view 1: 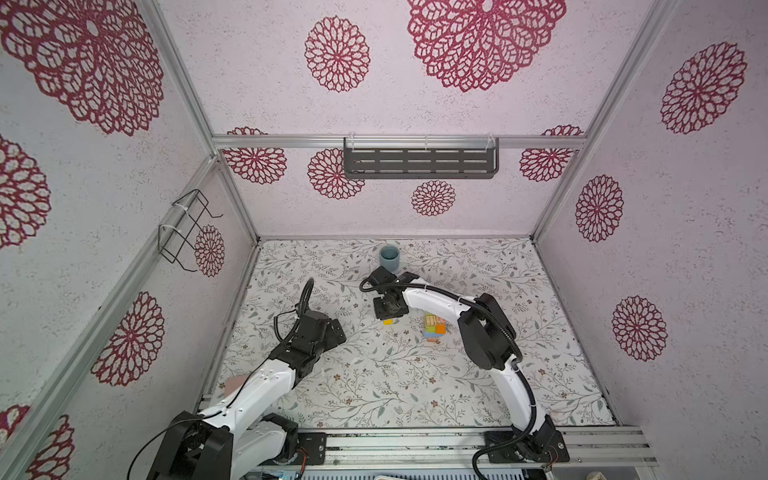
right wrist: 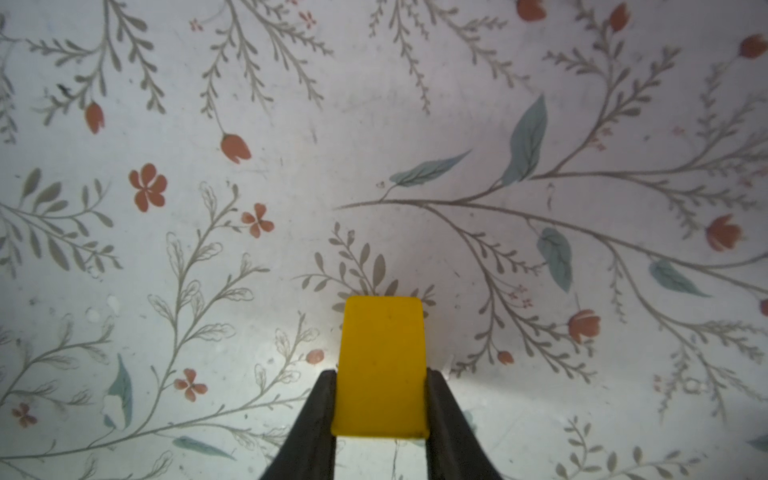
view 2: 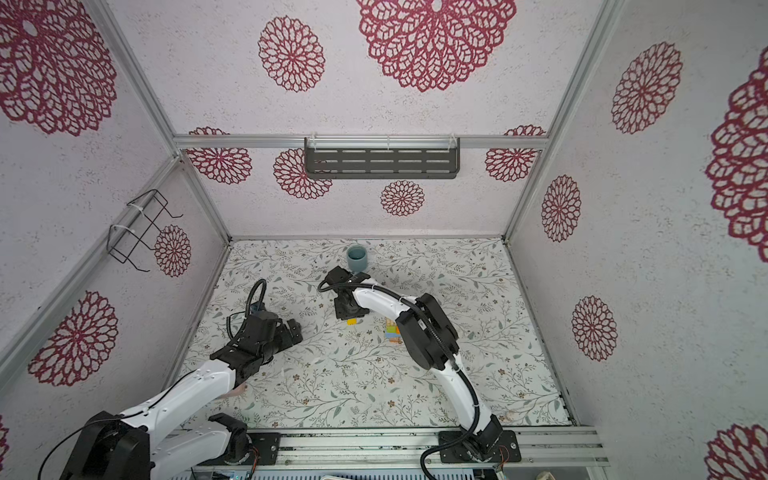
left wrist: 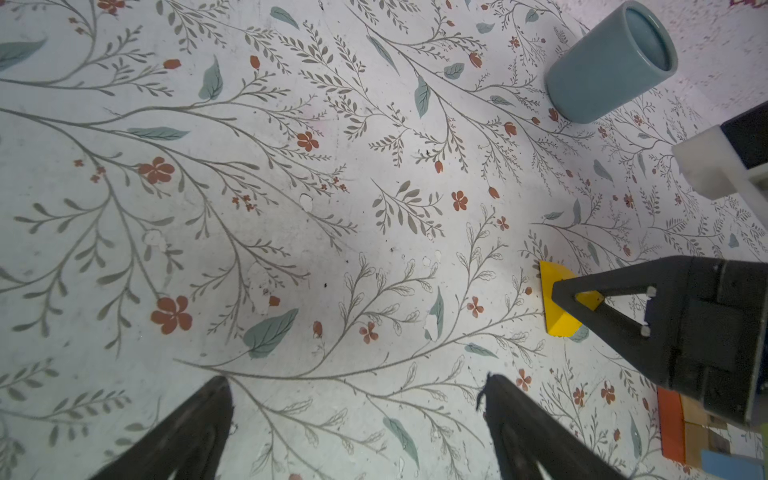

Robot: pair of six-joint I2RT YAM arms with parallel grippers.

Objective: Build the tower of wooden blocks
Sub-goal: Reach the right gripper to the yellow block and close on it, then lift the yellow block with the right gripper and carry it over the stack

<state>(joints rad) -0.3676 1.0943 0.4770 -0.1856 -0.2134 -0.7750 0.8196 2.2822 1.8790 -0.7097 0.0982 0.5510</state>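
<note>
Grip: our right gripper pinched the yellow wedge, down on the table near the tower; our left gripper was wide open, empty | Risk: we feared the wedge, held by its end only, could twist loose, or bump the tower over | Around: blue cup well behind the tower; nothing blocked us.

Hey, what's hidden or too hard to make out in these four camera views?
Multicolour wood block tower: too small in both top views to count blocks; cut by the frame edge and the right gripper in the left wrist view.
Yellow triangular wedge: only one flat face shows in the right wrist view; the fingers cover its sides.
Pink flat item: mostly under the left arm in both top views.
</note>
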